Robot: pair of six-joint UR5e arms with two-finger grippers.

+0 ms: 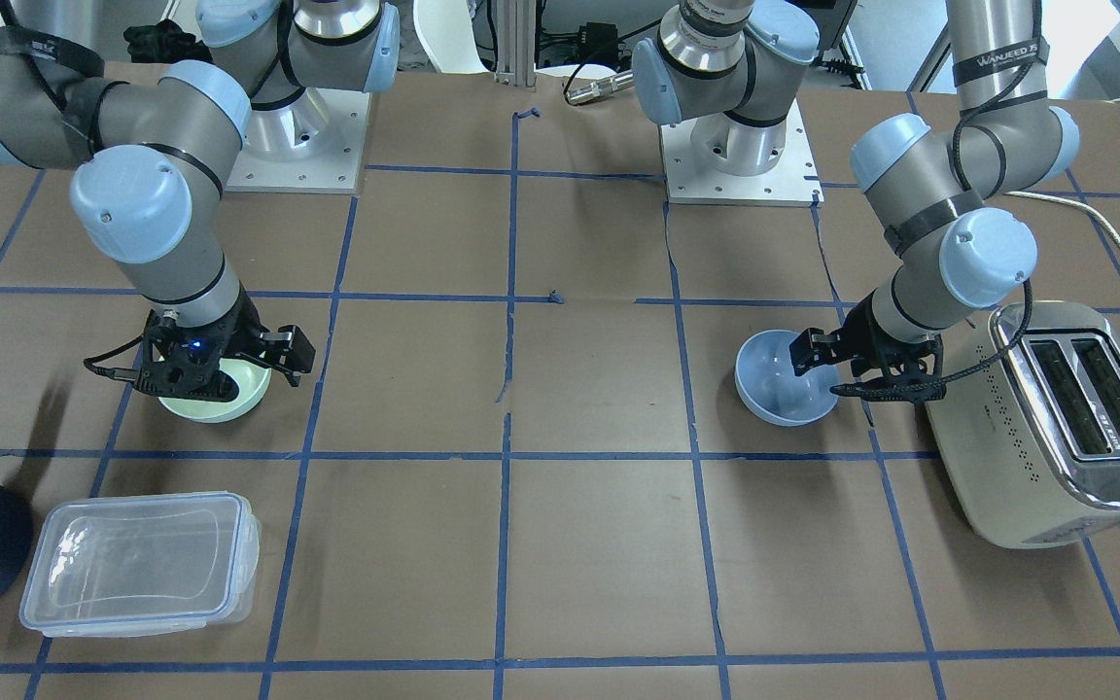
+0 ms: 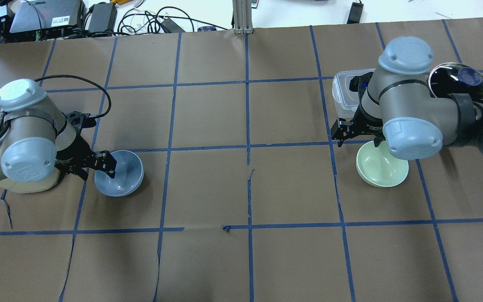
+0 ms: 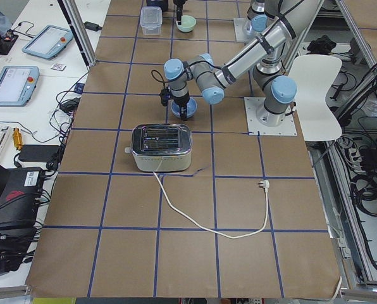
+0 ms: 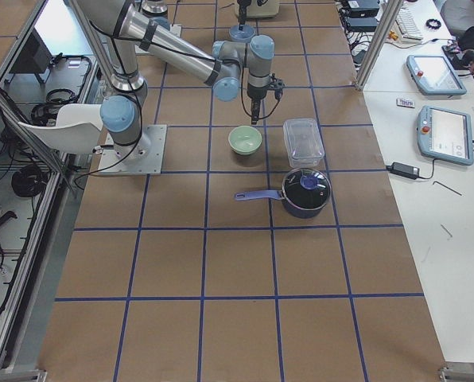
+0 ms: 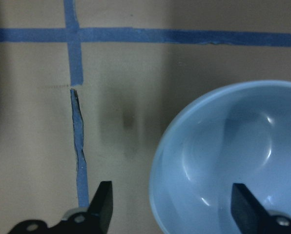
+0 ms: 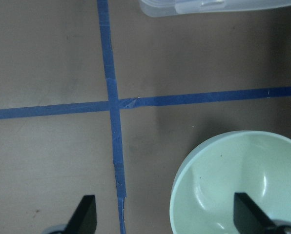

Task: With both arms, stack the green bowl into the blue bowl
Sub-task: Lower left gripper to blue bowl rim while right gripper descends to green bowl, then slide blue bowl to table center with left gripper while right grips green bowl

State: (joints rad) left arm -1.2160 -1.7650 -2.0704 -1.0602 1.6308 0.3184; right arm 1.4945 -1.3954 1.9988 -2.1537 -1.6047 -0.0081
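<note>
You have the left gripper (image 5: 171, 190) spread wide astride the blue bowl (image 2: 120, 174) rim, one finger inside, one outside. The right gripper (image 6: 163, 199) is likewise released above the green bowl (image 2: 382, 170) rim. The bowls sit well apart, left and right on the table (image 2: 245, 260).

Toaster (image 1: 1046, 428), clear container (image 1: 137, 564), navy pot (image 4: 306, 191) (lid on)

Green bowl (image 2: 382, 170): pale mint, glossy, open side up, right of overhead frame. Blue bowl (image 2: 120, 174): powder-blue, glossy, open side up, left of frame.
</note>
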